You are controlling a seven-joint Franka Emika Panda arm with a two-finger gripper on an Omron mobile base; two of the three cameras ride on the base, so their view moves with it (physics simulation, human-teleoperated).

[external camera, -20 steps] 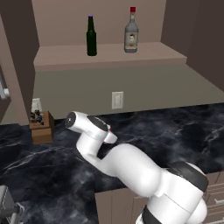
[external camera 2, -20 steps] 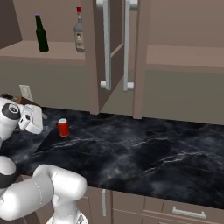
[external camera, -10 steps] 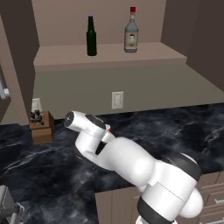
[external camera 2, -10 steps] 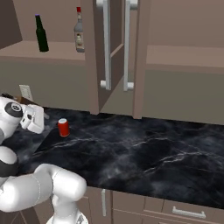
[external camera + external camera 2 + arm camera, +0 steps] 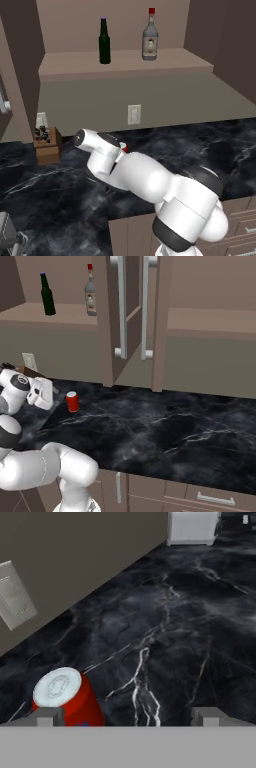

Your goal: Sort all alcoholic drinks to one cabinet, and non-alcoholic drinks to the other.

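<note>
A short red can (image 5: 65, 697) with a silver top stands on the black marble counter (image 5: 170, 637), right beside my left fingertip (image 5: 47, 716) and left of the gap. My gripper (image 5: 129, 718) is open with nothing between its fingers. From the right base view the can (image 5: 72, 401) is just right of my hand (image 5: 43, 393). Two alcoholic drinks stand upright on the left cabinet's shelf: a dark green bottle (image 5: 104, 41) (image 5: 47, 294) with a purple cap and a clear bottle (image 5: 149, 36) (image 5: 90, 292) with a red cap.
A wooden knife block (image 5: 48, 144) sits at the counter's back left. A wall outlet (image 5: 134, 114) (image 5: 15, 594) is behind the can. Two cabinet doors (image 5: 122, 316) hang open between the left shelf and the right cabinet shelf (image 5: 210, 318). A white appliance (image 5: 192, 527) stands farther along the counter.
My hand has drifted a little to the right toward the red can, and the arm's elbow has swung round. The jaws stayed open. Bottles and can have not moved.
</note>
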